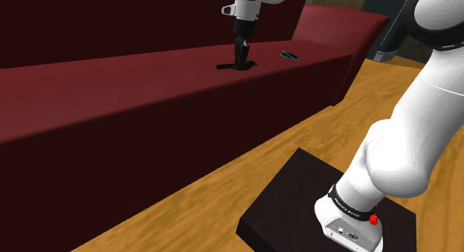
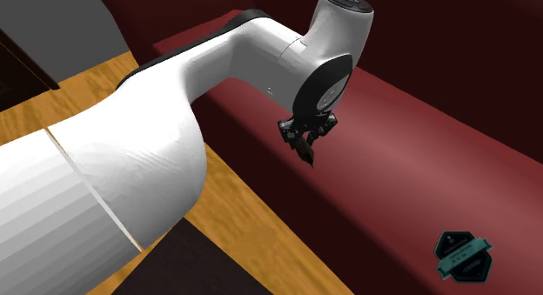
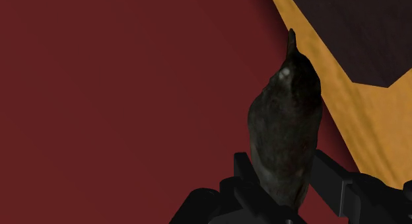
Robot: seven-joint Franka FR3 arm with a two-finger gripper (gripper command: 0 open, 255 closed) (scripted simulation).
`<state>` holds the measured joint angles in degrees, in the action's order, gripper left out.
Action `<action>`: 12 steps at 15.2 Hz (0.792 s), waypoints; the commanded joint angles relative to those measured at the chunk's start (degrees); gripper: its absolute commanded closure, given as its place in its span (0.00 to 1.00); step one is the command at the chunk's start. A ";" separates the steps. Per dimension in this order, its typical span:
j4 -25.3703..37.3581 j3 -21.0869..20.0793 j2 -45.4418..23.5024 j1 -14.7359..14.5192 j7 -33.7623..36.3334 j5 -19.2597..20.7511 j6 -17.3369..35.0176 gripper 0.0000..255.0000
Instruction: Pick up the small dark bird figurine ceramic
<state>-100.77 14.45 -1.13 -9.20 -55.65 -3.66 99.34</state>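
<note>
Bird's lower end lay hidden between fingers; both were cut by frame edge. Shoulder view, upper middle: gripper was too small and dark to tell bird from fingers. Object just right of it was too small to identify. Stand was cut at lower edge.

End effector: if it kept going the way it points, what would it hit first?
Probably the dark red sofa seat, and the bird figurine clasped in the end effector would touch it first.
</note>
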 commanded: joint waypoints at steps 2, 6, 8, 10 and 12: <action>-0.04 0.00 0.00 0.00 0.00 0.00 0.01 1.00; 0.90 -0.02 -0.12 -0.01 0.07 -0.03 -0.82 1.00; 2.52 0.00 -0.19 0.00 0.14 -0.03 -2.37 1.00; 4.21 0.02 -0.31 0.02 0.20 -0.05 -3.94 1.00; 5.96 0.04 -0.49 0.05 0.24 -0.08 -5.52 1.00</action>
<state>-95.47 14.46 -1.65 -9.18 -55.39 -3.76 94.53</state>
